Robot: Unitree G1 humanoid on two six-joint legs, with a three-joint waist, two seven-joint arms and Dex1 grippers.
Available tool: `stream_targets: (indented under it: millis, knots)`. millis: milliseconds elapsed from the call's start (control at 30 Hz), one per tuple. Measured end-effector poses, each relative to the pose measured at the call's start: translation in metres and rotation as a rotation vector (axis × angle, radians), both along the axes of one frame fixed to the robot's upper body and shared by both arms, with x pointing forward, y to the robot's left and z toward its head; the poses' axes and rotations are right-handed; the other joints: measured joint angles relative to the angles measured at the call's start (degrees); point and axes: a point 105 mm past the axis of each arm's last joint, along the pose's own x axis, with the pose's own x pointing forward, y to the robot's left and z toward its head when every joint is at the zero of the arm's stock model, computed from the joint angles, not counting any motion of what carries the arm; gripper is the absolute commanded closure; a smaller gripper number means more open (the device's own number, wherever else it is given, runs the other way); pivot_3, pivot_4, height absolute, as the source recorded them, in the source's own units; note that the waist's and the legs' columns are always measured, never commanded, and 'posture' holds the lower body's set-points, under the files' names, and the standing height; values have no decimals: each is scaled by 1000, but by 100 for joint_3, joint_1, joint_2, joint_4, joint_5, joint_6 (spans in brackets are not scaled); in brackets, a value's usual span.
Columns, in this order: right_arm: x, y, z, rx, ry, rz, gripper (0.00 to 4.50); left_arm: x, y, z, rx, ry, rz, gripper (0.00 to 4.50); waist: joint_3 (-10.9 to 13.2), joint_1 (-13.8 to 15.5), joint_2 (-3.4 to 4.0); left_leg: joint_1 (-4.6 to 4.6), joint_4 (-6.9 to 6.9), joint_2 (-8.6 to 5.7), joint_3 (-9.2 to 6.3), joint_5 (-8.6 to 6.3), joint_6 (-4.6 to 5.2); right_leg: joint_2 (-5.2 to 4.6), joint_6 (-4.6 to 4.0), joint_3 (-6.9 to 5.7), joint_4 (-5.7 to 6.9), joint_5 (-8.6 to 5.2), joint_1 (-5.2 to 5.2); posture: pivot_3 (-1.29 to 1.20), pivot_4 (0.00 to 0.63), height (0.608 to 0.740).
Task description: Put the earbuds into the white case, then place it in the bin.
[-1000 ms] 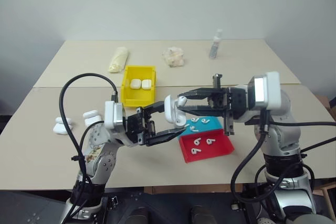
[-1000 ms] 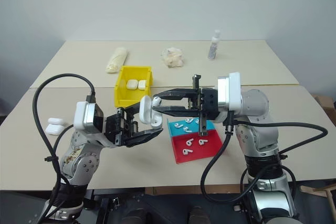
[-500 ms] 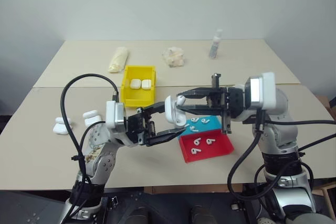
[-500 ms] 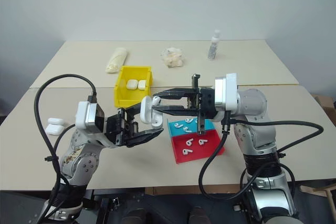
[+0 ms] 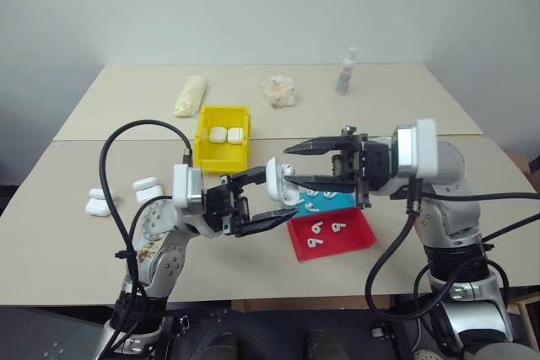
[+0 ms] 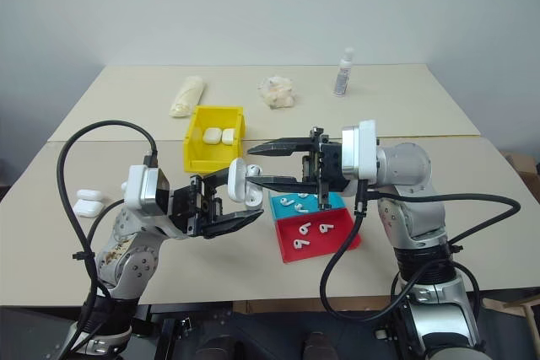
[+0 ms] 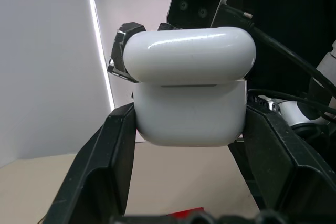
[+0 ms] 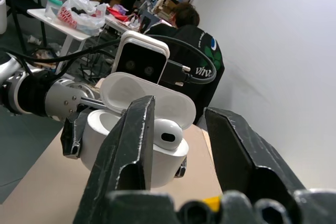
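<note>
A two-armed robot works above a beige table (image 5: 76, 233), its arms meeting in mid-air over the middle. The left gripper (image 5: 268, 198) is clamped on the body of the white case (image 5: 275, 180), lifted off the table with the hinged lid flipped open toward the other arm, probably so its sockets can be reached. The right gripper (image 5: 288, 163) points in at the case from the opposite side, its two black fingers parted around the open mouth; in the right wrist view an earbud (image 8: 167, 135) sits head-up in the case, and the parted jaws look to have let go of it, though contact cannot be ruled out. More loose earbuds lie below in a shallow blue tray (image 5: 341, 199) and a red tray (image 5: 359, 237) set edge to edge, seemingly sorted for picking. The yellow bin (image 5: 221, 156) stands on the table just beyond the left gripper, already holding two closed cases (image 5: 226, 134). Spare cases (image 5: 148, 188) wait near the left edge of the table. At the far side are a wrapped roll, a crumpled wad and a small spray bottle (image 5: 346, 72). A plain pale wall rises behind; the right wrist view shows a person seated by a cluttered desk.
</note>
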Motion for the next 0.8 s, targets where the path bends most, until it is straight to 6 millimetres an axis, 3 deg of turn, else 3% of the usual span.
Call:
stream_targets:
  millis: [367,567,667,800]
  knots:
    - [-6,-16,4,-49,31,27,2557,1,1,-1,6,2,6,1748,1,6,0,-2,0,1,-1,0,0,0,0,-1,-2,0,0,0,150,740]
    - [16,-44,19,-252,56,-227,2557,11,29,-21,83,52,118,1748,2,-14,3,1,-2,5,6,-1,2,4,-2,1,0,-1,-3,0,150,740]
    - [37,-56,6,-448,61,-389,2557,15,47,-33,131,73,193,1748,2,-18,3,1,-3,12,29,-1,2,10,-4,3,-4,0,-4,0,150,740]
    - [65,-61,-29,-747,46,-483,2557,18,65,-43,180,82,274,1748,3,-38,5,-2,-3,14,39,-2,3,9,-4,8,-4,0,-11,0,150,740]
